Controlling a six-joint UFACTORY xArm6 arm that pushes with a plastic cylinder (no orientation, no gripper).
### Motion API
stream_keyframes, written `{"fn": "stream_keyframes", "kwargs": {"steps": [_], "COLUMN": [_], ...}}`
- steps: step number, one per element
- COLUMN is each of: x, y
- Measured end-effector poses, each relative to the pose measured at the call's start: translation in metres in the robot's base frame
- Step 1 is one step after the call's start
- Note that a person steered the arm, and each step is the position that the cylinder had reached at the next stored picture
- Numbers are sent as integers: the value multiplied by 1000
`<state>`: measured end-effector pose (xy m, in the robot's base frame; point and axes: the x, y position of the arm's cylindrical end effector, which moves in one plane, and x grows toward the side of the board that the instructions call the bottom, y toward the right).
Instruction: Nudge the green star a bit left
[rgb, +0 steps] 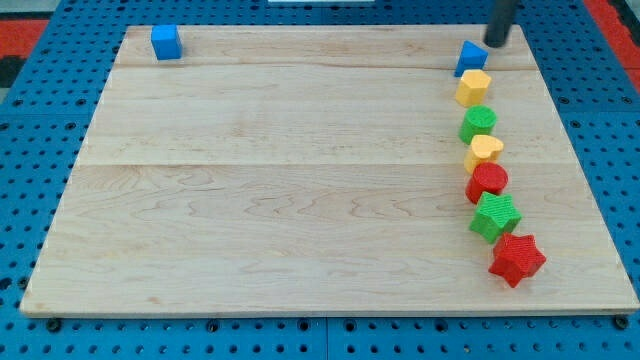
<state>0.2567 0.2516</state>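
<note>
Seven blocks line the counter's (300, 200) right side, green star (495, 216) second from bottom. My tip (497, 42) sits upper right, beside blue block (471, 57). One gripper visible.

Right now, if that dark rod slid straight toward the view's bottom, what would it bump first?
Probably the blue block, just below-left of my tip; it may only graze it, since depth is unclear.

The rod is cut off by the view's top edge, and my tip (497, 42) is blurred. The blue block (470, 57) near it is in plain view behind the yellow block (473, 88); its shape is triangular.
</note>
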Motion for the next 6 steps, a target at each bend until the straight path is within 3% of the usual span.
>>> {"fn": "stream_keyframes", "kwargs": {"steps": [1, 3, 4, 5, 6], "x": [10, -41, -34, -21, 2], "y": [-83, -349, -368, -293, -301]}}
